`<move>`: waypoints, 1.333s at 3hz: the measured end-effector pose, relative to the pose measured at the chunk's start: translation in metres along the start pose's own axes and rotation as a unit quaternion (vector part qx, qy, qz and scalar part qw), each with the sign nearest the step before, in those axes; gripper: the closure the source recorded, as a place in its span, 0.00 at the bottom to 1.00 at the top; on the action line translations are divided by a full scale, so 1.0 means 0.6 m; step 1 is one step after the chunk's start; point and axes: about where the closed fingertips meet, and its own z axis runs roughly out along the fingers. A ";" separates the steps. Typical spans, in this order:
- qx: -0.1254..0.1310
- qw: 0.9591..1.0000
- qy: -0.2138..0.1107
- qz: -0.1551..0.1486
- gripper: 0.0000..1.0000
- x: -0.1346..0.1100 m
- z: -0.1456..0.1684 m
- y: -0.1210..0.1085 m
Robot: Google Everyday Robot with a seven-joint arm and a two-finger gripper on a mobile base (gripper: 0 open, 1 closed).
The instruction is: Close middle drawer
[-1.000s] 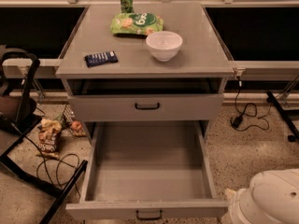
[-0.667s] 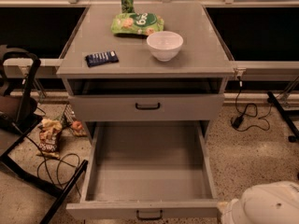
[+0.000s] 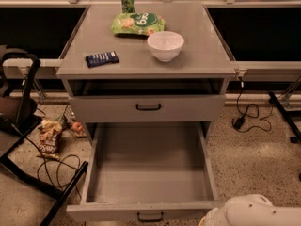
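One camera looks down steeply from in front of the cabinet (image 3: 146,65), facing its drawer fronts, near enough that the open middle drawer (image 3: 148,173) reaches the bottom edge; the white arm (image 3: 254,213) intrudes at lower right, with the gripper outside the frame

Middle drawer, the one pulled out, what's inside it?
The middle drawer shows only its bare grey floor and walls. Its back part is hidden under the top drawer. The gripper is out of view; only a white robot part shows bottom right.
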 end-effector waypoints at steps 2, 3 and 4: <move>-0.022 0.997 -0.068 0.002 1.00 -0.018 0.138 -0.018; -0.002 0.995 -0.102 0.004 1.00 -0.030 0.148 -0.032; 0.025 0.991 -0.135 0.002 1.00 -0.049 0.136 -0.056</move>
